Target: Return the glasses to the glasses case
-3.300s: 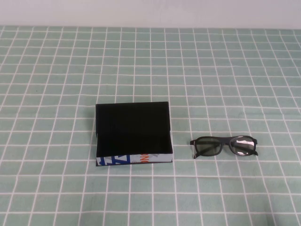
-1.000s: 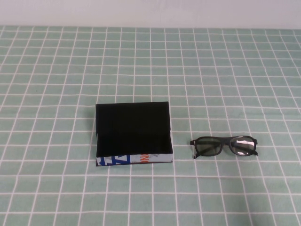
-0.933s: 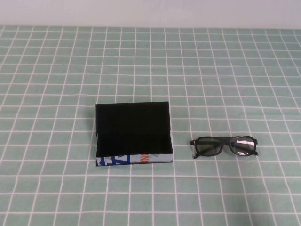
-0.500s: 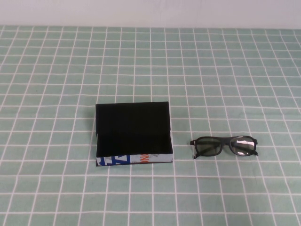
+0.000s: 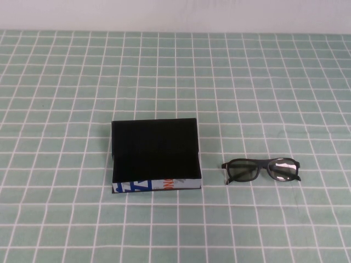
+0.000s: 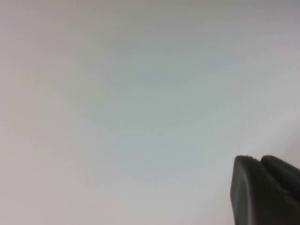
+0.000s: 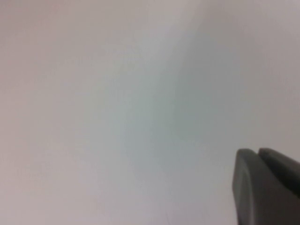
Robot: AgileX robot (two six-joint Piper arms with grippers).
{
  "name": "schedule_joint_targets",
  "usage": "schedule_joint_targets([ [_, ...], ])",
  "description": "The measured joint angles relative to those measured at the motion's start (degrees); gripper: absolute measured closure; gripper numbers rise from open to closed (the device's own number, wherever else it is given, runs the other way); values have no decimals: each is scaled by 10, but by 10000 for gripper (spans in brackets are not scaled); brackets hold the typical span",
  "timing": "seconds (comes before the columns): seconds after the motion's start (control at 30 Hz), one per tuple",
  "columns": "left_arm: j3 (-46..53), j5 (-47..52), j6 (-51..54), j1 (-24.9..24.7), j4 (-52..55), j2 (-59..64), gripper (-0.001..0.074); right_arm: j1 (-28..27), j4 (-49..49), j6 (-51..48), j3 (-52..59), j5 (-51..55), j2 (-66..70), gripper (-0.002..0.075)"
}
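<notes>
Change: both claws have moved up since the earlier frames; we see the case and the glasses lying exactly where they lay before.
Case (image 5: 156, 157): we see a flat black box on the green checked surface (image 5: 66, 87), a little left of centre in the high view. Its near edge is white with blue and orange print. We cannot tell from this angle whether the lid is raised.
Glasses (image 5: 262, 170): black thick-rimmed pair, lying on the surface to the right of the case, level with its near half, near it but not touching. The lenses face the robot's side. The right-hand lens catches a pale glare. We cannot make out how the temples lie.
Left claw (image 6: 267, 190): out of the high view. Its own wrist view shows only a dark finger part in one corner against a plain pale backdrop. It is together.
Right claw (image 7: 268, 185): also out of the high view. Its wrist view shows the same sort of dark finger part against a pale blank backdrop. It is together too.
Backdrop: a plain pale wall (image 5: 175, 13) runs along the far edge of the surface.
</notes>
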Motion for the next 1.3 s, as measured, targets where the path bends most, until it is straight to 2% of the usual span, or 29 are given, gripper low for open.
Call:
schedule_joint_targets([
  [0.17, -50, 173, 5, 0, 25, 87, 736, 0, 0, -33, -48, 144, 151, 737],
  [0.5, -49, 262, 10, 0, 28, 204, 736, 0, 63, -126, -48, 154, 333, 737],
  [0.63, -49, 300, 11, 0, 23, 253, 736, 3, 106, -274, -64, 139, 405, 737],
  [0.77, -49, 358, 30, 0, 10, 312, 736, 44, 120, -435, -124, 173, 487, 737],
  [0.87, -47, 377, 90, 0, -43, 360, 736, 91, 120, -527, -180, 236, 555, 737],
  [1.0, -43, 372, 204, 0, -142, 413, 736, 152, 103, -612, -255, 374, 654, 737],
  [1.13, -43, 364, 299, 0, -235, 458, 736, 192, 39, -641, -309, 479, 741, 737],
  [1.3, -43, 365, 396, 0, -328, 503, 736, 211, -35, -643, -338, 507, 816, 736],
])
